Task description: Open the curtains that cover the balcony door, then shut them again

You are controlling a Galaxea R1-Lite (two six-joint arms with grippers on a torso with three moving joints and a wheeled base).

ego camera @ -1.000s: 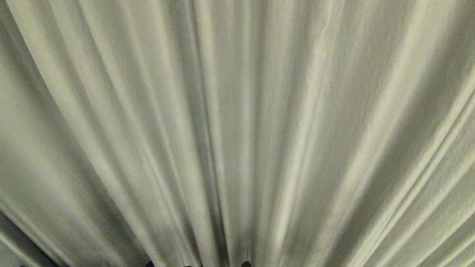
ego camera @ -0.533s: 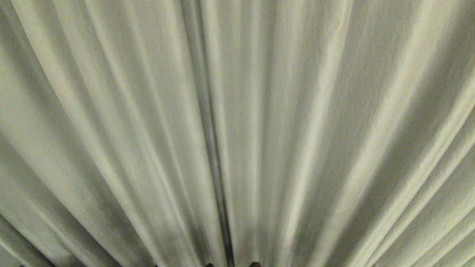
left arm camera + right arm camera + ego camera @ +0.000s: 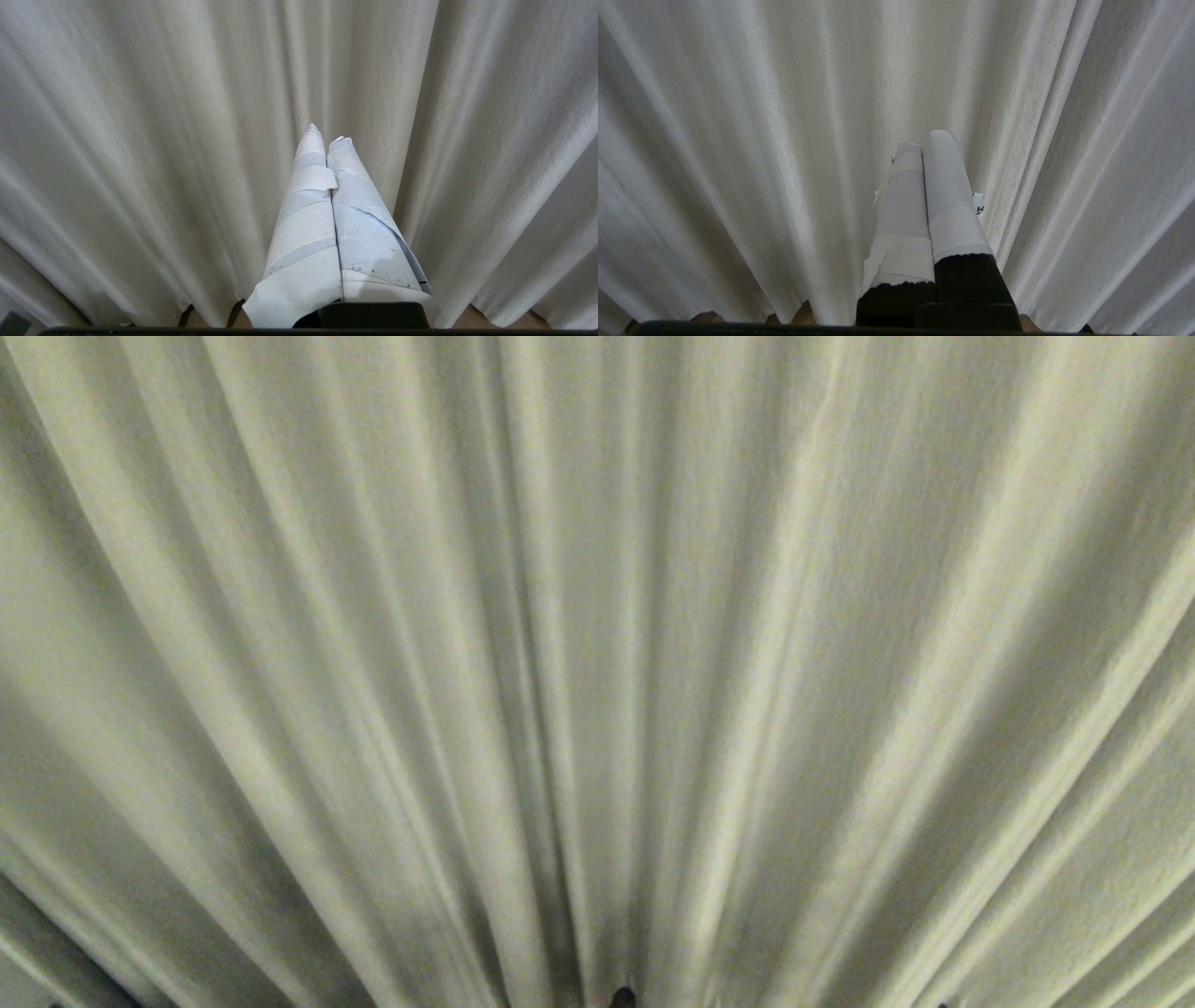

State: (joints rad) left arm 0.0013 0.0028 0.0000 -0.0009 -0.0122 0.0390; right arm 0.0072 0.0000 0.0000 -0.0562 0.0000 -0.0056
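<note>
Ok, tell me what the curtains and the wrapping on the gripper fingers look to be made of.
Curtains: thin woven cloth, matte cream; a fine grain shows and it hangs in soft pleats. Left gripper and right gripper fingers: wrapped in what looks like white paper or masking tape, matte, with overlapping strips and torn edges.

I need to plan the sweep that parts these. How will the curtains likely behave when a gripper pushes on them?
The curtains hang in many soft vertical pleats, so they look floppy and will probably fold around a pushing gripper rather than move as a sheet. The fabric looks thin, so likely light. The left gripper and right gripper are both shut with tape-wrapped fingers, so cloth may slide off.
</note>
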